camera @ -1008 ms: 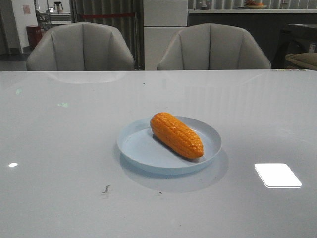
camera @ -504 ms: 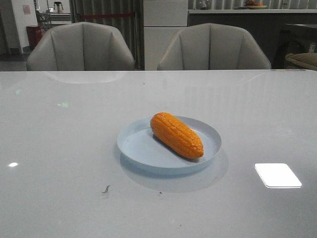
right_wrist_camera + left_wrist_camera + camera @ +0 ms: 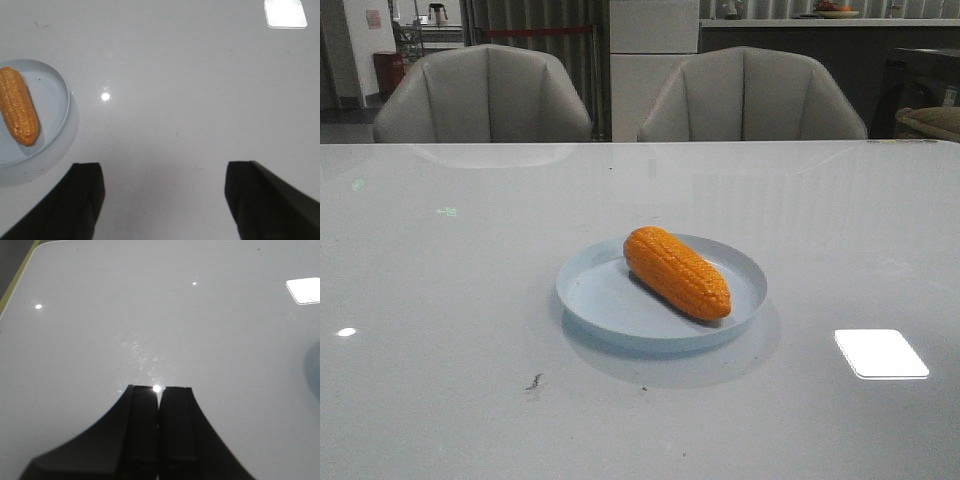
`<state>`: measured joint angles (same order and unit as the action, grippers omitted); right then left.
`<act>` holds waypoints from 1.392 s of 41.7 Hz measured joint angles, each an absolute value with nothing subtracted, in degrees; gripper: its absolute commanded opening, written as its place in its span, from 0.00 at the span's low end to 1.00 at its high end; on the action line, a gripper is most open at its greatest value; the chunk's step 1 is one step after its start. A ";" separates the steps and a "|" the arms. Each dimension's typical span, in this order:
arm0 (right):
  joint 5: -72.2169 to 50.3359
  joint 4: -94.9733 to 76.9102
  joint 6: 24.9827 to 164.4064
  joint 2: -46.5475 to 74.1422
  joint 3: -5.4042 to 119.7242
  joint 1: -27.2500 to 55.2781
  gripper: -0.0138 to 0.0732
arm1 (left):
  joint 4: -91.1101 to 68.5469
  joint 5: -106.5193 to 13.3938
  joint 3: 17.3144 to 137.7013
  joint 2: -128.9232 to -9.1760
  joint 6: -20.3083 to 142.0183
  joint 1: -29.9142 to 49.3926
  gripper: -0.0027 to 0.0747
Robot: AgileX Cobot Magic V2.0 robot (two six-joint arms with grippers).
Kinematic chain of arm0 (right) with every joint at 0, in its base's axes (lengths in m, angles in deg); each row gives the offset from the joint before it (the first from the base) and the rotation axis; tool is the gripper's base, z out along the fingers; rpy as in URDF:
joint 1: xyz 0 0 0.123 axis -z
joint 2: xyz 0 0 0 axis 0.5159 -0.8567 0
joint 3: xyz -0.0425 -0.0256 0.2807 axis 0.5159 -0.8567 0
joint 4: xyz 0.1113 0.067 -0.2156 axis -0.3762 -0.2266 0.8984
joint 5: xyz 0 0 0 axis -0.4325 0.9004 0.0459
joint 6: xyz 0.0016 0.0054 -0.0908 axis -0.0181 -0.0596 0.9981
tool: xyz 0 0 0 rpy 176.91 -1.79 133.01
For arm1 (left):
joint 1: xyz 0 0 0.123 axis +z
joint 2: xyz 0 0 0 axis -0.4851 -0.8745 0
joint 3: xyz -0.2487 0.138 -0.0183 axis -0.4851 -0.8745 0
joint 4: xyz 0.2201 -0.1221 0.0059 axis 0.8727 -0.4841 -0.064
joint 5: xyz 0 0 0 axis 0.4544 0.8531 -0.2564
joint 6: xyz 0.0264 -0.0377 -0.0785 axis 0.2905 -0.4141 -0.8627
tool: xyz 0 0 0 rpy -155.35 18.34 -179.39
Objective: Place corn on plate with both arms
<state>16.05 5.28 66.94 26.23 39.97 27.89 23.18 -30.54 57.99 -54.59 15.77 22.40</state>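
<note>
One corn [image 3: 677, 272] lies on the plate [image 3: 592, 298], and I read it as resting diagonally across the plate's far-right half, blunt end toward the chairs [image 3: 483, 93], tapered end pointing toward the near-right rim. The cob sits wholly inside the rim and touches the plate's floor. The plate itself stands on the glossy grey table [image 3: 440, 300], roughly mid-table, with a bright rectangular reflection [image 3: 881, 353] on the surface off to the plate's right and a small dark smudge [image 3: 533, 381] near its front-left.

From my left wrist camera, the left gripper [image 3: 159, 390] has its two black fingers pressed together with nothing between them, hanging over bare tabletop; only a faint bluish edge at the side hints at the plate. From my right wrist camera, the right gripper [image 3: 164, 175] has its fingers [image 3: 82, 200] spread wide apart, holding nothing, and both plate [image 3: 56, 115] and corn [image 3: 18, 112] show well clear of the fingers, off to one side.

Neither arm appears in the front camera.
</note>
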 measured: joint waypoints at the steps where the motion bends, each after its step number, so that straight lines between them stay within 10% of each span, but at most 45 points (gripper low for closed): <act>1: 16.05 5.28 66.94 26.23 39.97 27.89 0.85 | 23.18 -30.54 57.99 -54.59 15.77 22.40 0.15; 22: 16.05 5.28 66.94 26.23 39.97 27.89 0.85 | 19.31 -34.97 54.62 -50.88 20.75 22.40 0.15; 36: 16.05 5.28 66.94 26.23 39.97 27.89 0.85 | 14.89 -57.42 34.22 -30.17 27.18 24.47 0.15; 58: 16.05 5.28 66.94 26.23 39.97 27.89 0.85 | 12.12 -57.23 19.80 -11.22 24.74 27.87 0.15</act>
<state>16.05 5.28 66.94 26.23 39.97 27.89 12.12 -57.23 19.80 -11.22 24.74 27.87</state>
